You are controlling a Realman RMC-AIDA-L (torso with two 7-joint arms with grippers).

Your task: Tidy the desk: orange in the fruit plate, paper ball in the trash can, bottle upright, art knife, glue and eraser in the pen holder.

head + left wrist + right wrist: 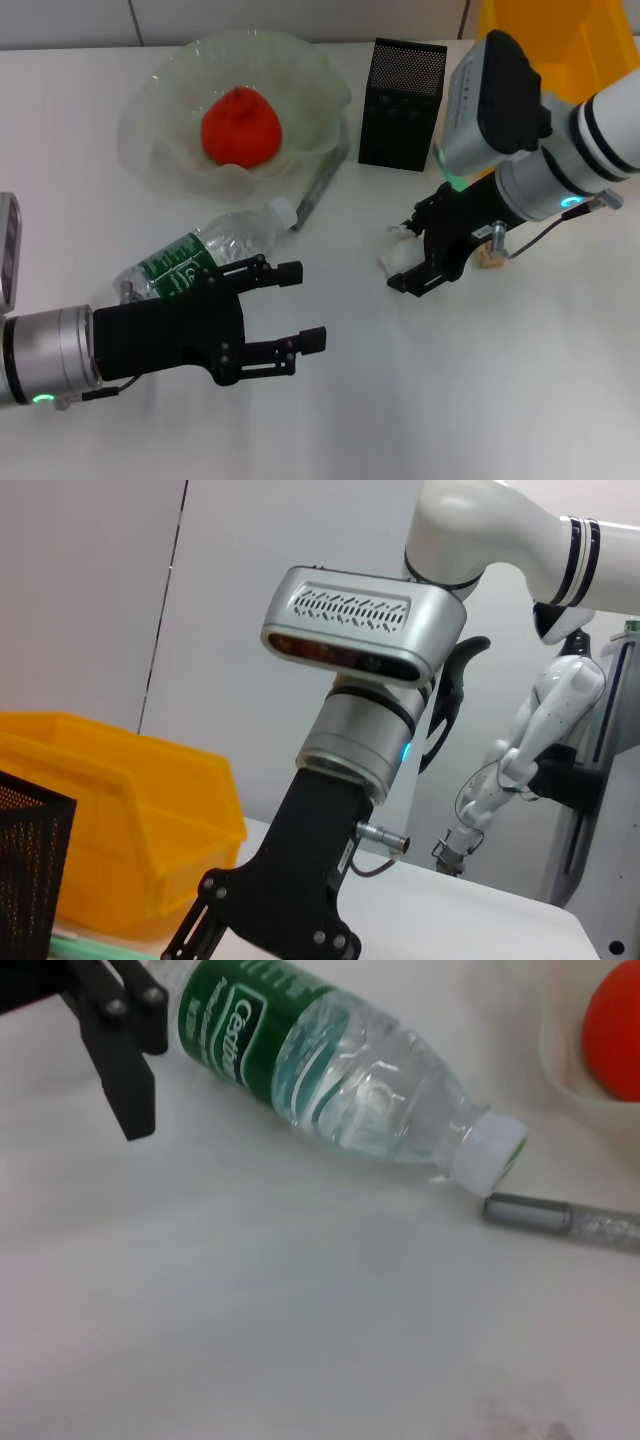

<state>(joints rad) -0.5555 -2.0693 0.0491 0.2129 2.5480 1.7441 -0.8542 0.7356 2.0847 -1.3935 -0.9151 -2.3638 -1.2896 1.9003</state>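
While the orange (240, 125) sits in the fruit plate (160, 90), bottle (200, 252) lies flat nr left gripper (300, 305), fingers spread wide. Right gripper (408, 262) low over paper ball (396, 245); fingers open.

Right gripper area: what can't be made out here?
- Right gripper: head view, fingers cover the white object beneath; identity unclear.
- Eraser: head view, partly behind the arm.
- Trash can: contents cut off by the frame edge.
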